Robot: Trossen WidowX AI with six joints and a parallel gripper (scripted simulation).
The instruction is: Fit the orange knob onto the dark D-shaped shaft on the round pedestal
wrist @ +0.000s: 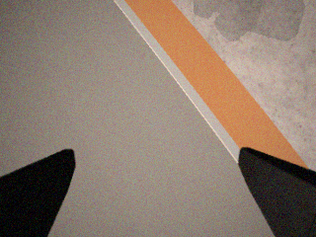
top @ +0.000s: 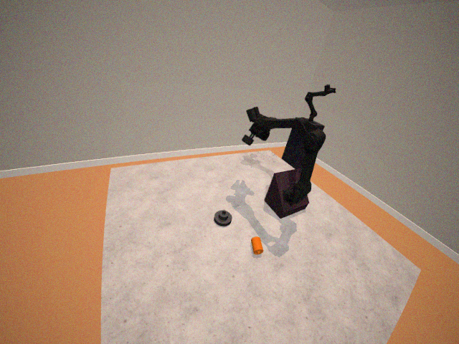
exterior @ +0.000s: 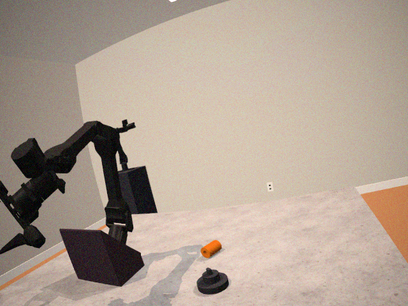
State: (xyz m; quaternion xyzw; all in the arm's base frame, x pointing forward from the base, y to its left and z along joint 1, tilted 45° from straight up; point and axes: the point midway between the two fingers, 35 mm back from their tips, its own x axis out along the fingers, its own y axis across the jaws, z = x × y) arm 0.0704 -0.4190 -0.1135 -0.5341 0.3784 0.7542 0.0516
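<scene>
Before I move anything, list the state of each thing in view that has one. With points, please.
Knob (top: 256, 245) (exterior: 212, 248): lying on its side, off the shaft.
Pedestal (top: 222, 221) (exterior: 212, 287): upright on the mat, shaft (exterior: 208, 270) bare.
Gripper (wrist: 158, 156): open, nothing between its fingers.
Arm (top: 281, 122) (exterior: 110, 171): raised, bent.

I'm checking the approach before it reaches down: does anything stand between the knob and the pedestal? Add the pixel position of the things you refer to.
Nothing visible does: only bare tabletop separates the orange knob (top: 256, 245) (exterior: 211, 248), lying on its side, from the round pedestal (top: 222, 221) (exterior: 212, 285).

The knob (top: 257, 245) (exterior: 211, 248) looks like smooth plastic; near it, the pedestal (top: 222, 218) (exterior: 212, 282) seems matt, on a stone-like, mottled tabletop (top: 166, 266) (exterior: 296, 243) (wrist: 276, 74).
</scene>
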